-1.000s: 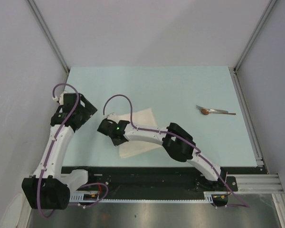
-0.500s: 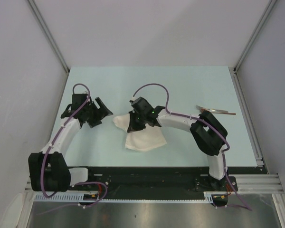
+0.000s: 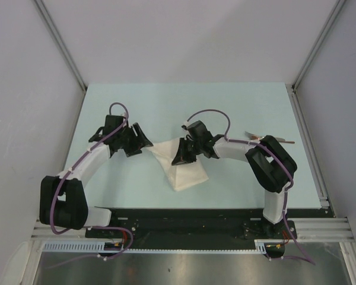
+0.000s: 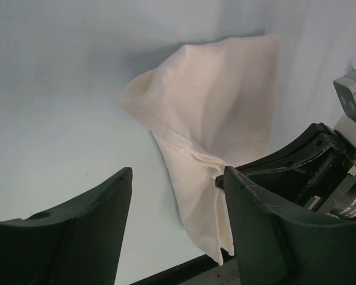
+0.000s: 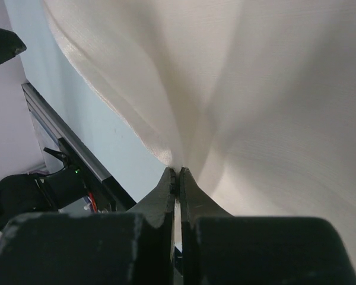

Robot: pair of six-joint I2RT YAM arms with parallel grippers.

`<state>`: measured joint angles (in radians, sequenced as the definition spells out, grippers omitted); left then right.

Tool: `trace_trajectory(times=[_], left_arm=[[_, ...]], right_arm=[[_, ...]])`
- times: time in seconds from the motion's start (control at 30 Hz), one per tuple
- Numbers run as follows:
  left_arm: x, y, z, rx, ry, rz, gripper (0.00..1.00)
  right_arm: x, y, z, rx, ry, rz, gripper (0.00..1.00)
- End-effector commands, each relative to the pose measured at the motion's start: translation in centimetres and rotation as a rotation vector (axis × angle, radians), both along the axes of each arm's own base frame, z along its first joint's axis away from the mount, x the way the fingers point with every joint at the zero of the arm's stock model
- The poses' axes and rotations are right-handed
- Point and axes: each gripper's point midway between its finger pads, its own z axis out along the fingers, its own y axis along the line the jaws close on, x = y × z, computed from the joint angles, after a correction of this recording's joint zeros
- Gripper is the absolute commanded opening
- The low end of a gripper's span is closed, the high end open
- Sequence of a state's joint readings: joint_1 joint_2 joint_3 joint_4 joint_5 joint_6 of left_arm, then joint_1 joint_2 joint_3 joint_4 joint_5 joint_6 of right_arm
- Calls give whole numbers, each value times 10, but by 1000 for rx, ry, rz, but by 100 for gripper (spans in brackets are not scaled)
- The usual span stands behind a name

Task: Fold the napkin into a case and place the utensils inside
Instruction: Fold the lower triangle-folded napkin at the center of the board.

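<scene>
You have two claws at work here, with one napkin, one spoon and a silver utensil beside it. Your right claw (image 5: pixel 178 173) is fully shut, its two tips pressed together on a pinch of the napkin (image 5: pixel 255 89). From that pinch the cloth fans up and away in soft creases, filling most of the right wrist view.

Seen from above, the right claw (image 3: pixel 179 157) sits on the middle of the napkin (image 3: pixel 187 173) and the sheet is drawn into a rough peaked shape. One corner stretches from the right claw toward your left claw. The larger part spreads from the right claw toward the arm bases and lies on the bench (image 3: pixel 237 107). The napkin is a creased sheet, not yet a folded case.

Your left claw (image 3: pixel 143 141) stands wide open with nothing in it, just beside that outstretched corner. In the left wrist view the two fingers of the left claw (image 4: pixel 178 175) are well apart and the napkin (image 4: pixel 207 124) lies ahead of them. A doubled edge of it runs down close along the inner side of one finger, though you cannot tell whether cloth and finger touch. The black wrist of your right arm (image 4: pixel 320 172) shows just past that same finger.

The single spoon (image 3: pixel 288 142) lies on the bench well apart from both claws, beyond the right arm's elbow as seen from the right claw. The arm covers most of the spoon, leaving only its ends in sight.
</scene>
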<state>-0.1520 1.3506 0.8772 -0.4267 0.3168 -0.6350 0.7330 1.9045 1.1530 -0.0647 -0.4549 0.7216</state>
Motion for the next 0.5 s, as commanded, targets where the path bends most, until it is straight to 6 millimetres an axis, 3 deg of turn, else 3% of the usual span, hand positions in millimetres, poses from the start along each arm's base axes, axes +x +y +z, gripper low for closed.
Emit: trace_trajectory(times=[0.0, 0.23, 0.47], left_arm=[[21, -5, 26, 6, -107, 2, 63], [16, -27, 18, -6, -85, -42, 40], [15, -54, 7, -21, -48, -94, 28]], right_arm=[[10, -8, 23, 72, -56, 7, 0], [16, -16, 21, 101, -61, 2, 0], [15, -25, 16, 95, -61, -6, 0]])
